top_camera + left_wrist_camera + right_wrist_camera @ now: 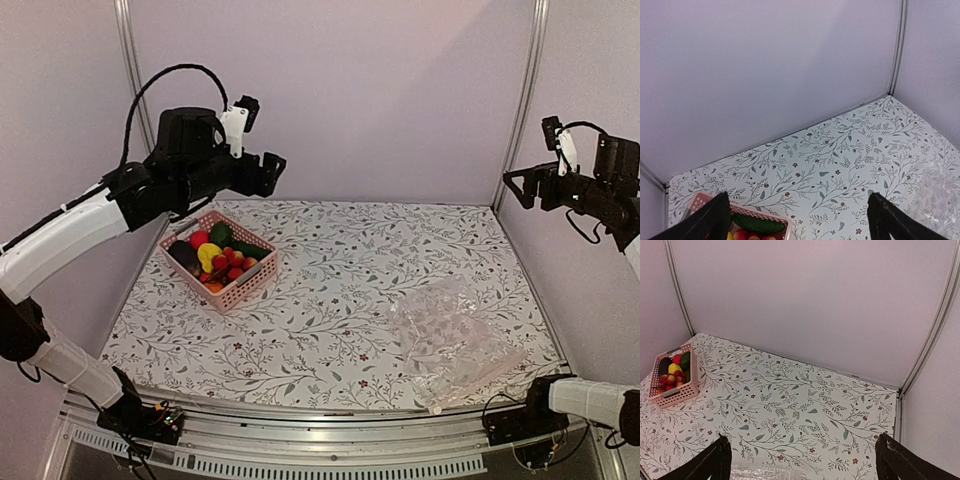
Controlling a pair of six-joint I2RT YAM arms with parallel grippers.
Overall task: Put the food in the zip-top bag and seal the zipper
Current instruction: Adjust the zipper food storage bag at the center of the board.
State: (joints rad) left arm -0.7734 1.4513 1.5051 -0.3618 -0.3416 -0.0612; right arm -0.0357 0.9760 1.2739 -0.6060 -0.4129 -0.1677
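I am holding my left gripper (272, 170) spread wide, raised by the pink basket (250, 282) that is carrying the food (218, 258) at 10 o'clock on the table (340, 260). I am holding my right gripper (512, 186) spread likewise, raised at 2 o'clock. The zip-top bag (452, 342) is lying at 4 o'clock, well apart from the basket.

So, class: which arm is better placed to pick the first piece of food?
Probably left: the left gripper, open, hangs by the basket of food; the right gripper is far across, nearer the bag.
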